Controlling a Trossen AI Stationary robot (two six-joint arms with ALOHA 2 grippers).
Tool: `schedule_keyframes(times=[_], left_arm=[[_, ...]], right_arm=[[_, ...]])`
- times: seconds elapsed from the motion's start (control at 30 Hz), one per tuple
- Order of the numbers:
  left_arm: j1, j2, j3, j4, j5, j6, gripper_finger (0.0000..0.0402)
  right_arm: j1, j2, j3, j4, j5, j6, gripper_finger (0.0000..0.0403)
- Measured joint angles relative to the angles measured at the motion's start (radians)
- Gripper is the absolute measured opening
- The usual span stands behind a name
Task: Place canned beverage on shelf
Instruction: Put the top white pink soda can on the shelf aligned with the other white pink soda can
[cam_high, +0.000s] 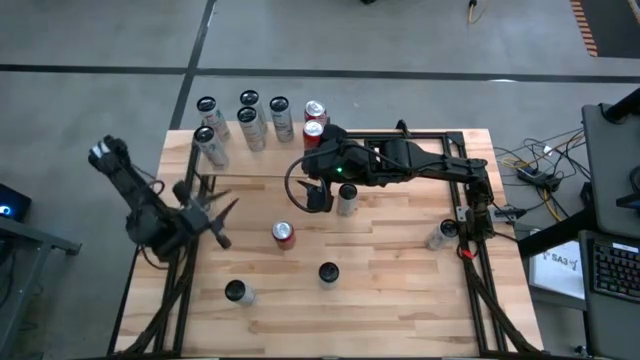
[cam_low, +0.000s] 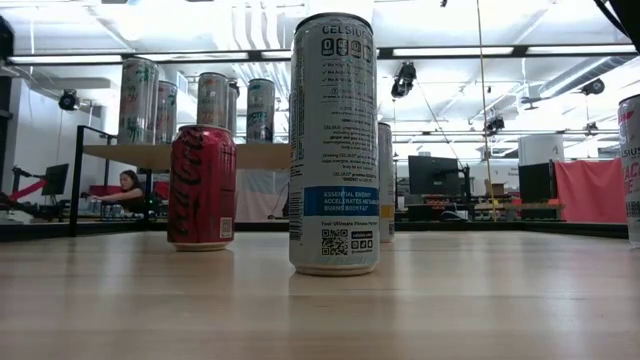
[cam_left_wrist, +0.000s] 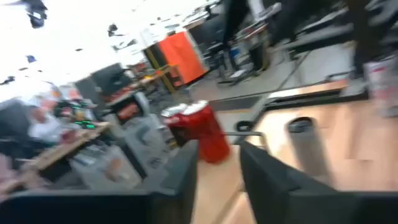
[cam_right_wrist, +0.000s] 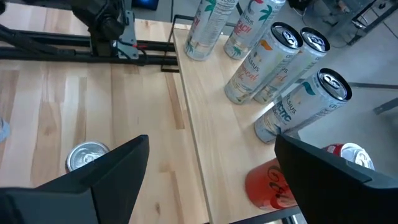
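The shelf (cam_high: 265, 160) stands at the table's far side with several tall cans and two red cans (cam_right_wrist: 273, 183) upright on it. A red can (cam_high: 284, 233) stands upright on the tabletop near the middle. My left gripper (cam_high: 228, 222) hovers level at the table's left, pointing toward the shelf's red cans, its fingers apart with nothing between them. My right gripper (cam_high: 318, 185) hangs wide open above the shelf's near edge (cam_right_wrist: 186, 124), beside the red cans, touching nothing.
More cans stand upright on the tabletop: a silver one (cam_high: 347, 200) under the right arm, a dark-topped one (cam_high: 328, 272), one near the front (cam_high: 236, 291) and one at the right (cam_high: 440, 235). A tall can (cam_low: 333, 145) fills the low view's middle.
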Motion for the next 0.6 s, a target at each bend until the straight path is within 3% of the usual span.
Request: schedule_keyframes(times=[0.1,0.17,0.2,0.3,0.33,0.4,0.47,0.6], left_arm=[[-0.088,-0.009,-0.057,-0.004,0.017,-0.103,0.0027],[-0.148,-0.021,-0.080,-0.004,0.101,-0.168,0.0008],[-0.175,-0.026,-0.091,-0.004,0.202,-0.194,0.0010],[-0.231,-0.032,-0.124,-0.019,0.634,-0.209,0.0015],[-0.234,-0.030,-0.131,-0.028,0.713,-0.209,0.0012],[-0.232,-0.032,-0.132,-0.037,0.681,-0.267,0.0004],[-0.225,-0.045,-0.131,-0.119,0.546,-0.399,0.0002],[-0.206,-0.090,-0.134,-0.435,0.247,-0.769,0.0001]], right_arm=[[0.000,0.000,0.000,-0.003,0.000,0.000,0.0338],[0.000,0.000,0.000,-0.011,0.000,-0.001,0.0338],[0.000,0.000,0.000,-0.017,0.000,-0.001,0.0338],[0.000,0.000,0.000,-0.027,0.000,0.002,0.0338],[0.000,0.000,0.000,-0.028,0.000,0.002,0.0338],[0.000,0.000,0.000,-0.027,0.000,0.003,0.0338],[0.000,0.000,0.000,-0.027,0.000,0.003,0.0338],[0.000,0.000,0.000,-0.025,0.000,0.006,0.0338]])
